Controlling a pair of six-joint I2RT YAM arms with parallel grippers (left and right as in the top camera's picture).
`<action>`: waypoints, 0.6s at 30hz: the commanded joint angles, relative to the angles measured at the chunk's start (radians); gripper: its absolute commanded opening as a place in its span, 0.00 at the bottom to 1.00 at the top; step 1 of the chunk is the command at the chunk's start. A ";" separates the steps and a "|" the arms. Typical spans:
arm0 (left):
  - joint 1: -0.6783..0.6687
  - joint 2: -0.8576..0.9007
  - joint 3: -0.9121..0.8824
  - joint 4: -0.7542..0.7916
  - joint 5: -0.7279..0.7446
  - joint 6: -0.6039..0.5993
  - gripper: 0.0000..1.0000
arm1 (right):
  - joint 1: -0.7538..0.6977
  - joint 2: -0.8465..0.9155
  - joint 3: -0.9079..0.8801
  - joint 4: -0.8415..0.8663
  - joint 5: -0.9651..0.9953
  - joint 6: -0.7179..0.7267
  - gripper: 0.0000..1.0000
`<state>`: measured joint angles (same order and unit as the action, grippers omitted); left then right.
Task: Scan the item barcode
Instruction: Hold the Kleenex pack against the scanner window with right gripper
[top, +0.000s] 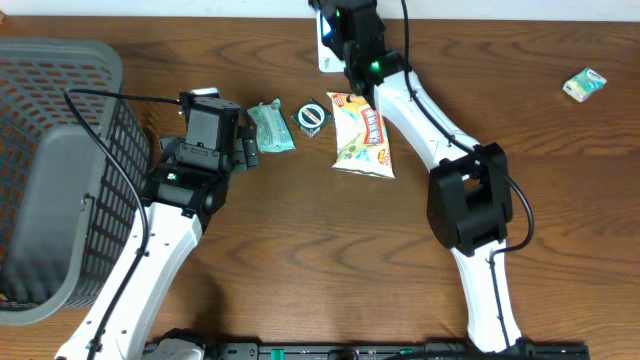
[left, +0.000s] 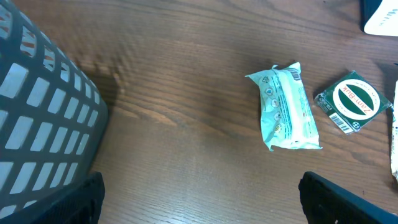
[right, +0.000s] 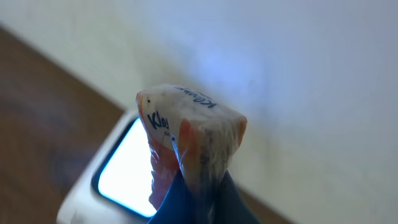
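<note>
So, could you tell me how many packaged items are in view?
5: a teal pack in front of the left gripper, a green-and-white packet beside it, the snack bag on the table, the small tissue pack held by the right gripper, and a small green pack far right. The basket may hide others.

It looks like a mock shop checkout built in a robotics lab. A grey plastic shopping basket (top: 40, 120) sits at one end of a wood-grain table (top: 300, 260). Packaged goods lie loose on the table: a yellow snack bag (top: 362, 135), a pale green pack (top: 271, 127) and a small dark green packet (left: 354, 101) with a barcode. By the plain wall (right: 298, 56) stands a white scanner (right: 121, 174) with a glowing window. The right gripper (right: 196, 190) pinches a small wrapped item (right: 186, 130) in front of it. The left arm (top: 165, 240) and right arm (top: 420, 110) are white and black.
</note>
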<state>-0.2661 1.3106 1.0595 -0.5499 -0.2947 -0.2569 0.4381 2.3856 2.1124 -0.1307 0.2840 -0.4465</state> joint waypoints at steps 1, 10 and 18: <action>0.003 -0.006 0.003 0.000 -0.017 0.013 0.98 | -0.008 0.071 0.088 -0.031 -0.027 -0.003 0.01; 0.003 -0.006 0.003 0.000 -0.017 0.013 0.98 | -0.013 0.117 0.134 -0.100 -0.021 -0.047 0.01; 0.003 -0.006 0.003 0.000 -0.017 0.013 0.98 | -0.018 0.116 0.174 -0.196 0.005 -0.101 0.01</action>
<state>-0.2661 1.3109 1.0595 -0.5499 -0.2947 -0.2569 0.4290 2.5092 2.2448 -0.3164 0.2707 -0.5240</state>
